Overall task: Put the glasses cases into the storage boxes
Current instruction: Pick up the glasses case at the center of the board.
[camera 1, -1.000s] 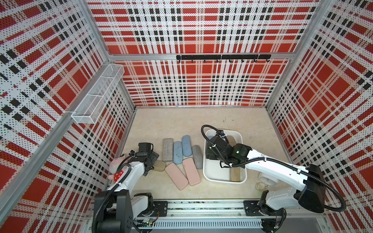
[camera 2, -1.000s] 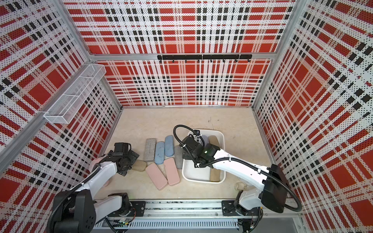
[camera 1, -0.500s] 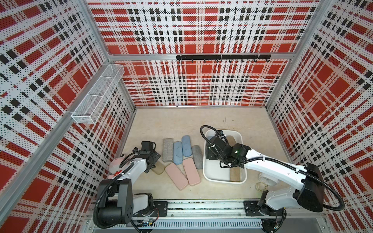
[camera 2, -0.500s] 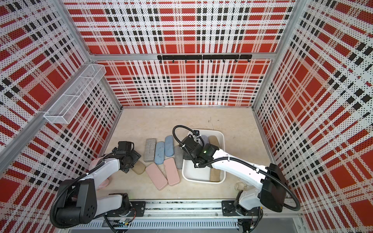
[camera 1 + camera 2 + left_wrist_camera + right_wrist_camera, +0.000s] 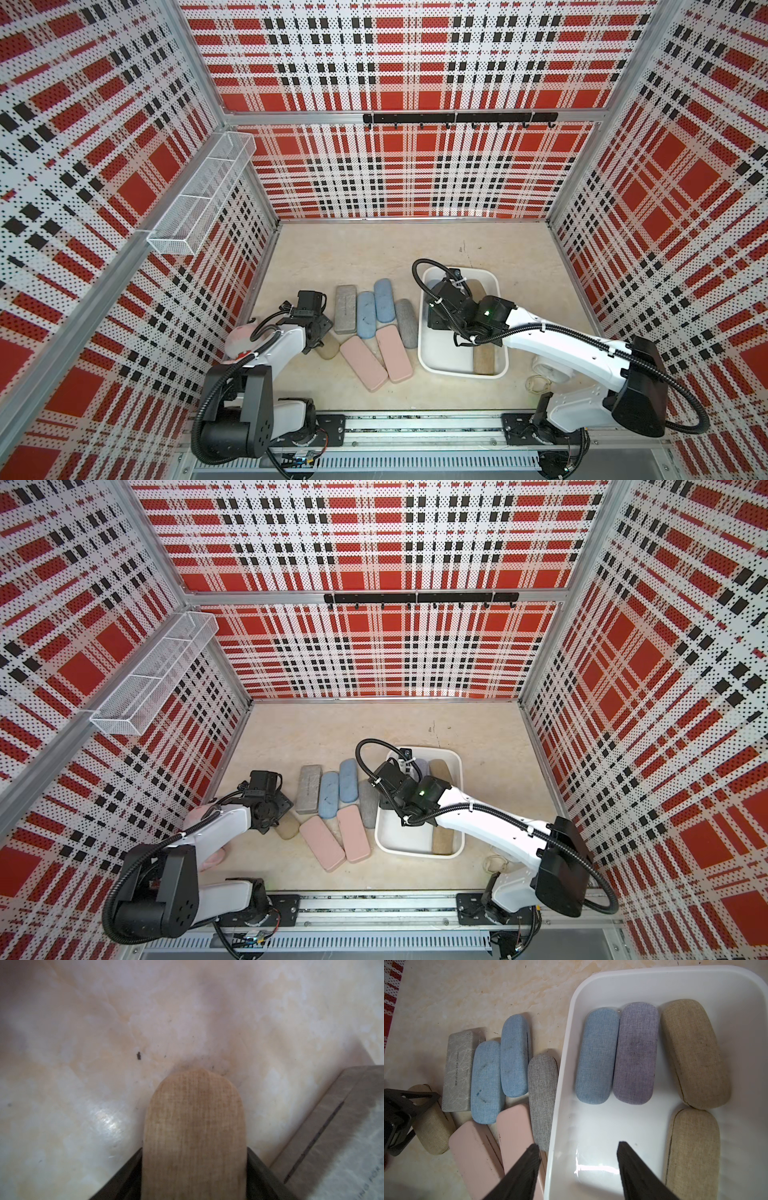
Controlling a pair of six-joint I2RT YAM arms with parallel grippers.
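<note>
Beige marbled tabletop (image 5: 374,257), red plaid walls on three sides.

Item one, white tray (image 5: 564,1064): holds a blue case (image 5: 596,1057), a lavender case (image 5: 635,1053), a far tan case (image 5: 693,1051) and a near tan case (image 5: 693,1147).

Item two, on the table beside the tray: grey fabric case (image 5: 543,1097), grey flat case (image 5: 457,1070), loose blue cases (image 5: 515,1055), pink flat cases (image 5: 475,1157).

Item three, my left gripper (image 5: 316,337): jaws closing around both sides of the loose tan case (image 5: 195,1118), just beside the grey flat case.

Item four, my right gripper (image 5: 578,1147): over the tray's rim, jaws apart, nothing between them.
</note>
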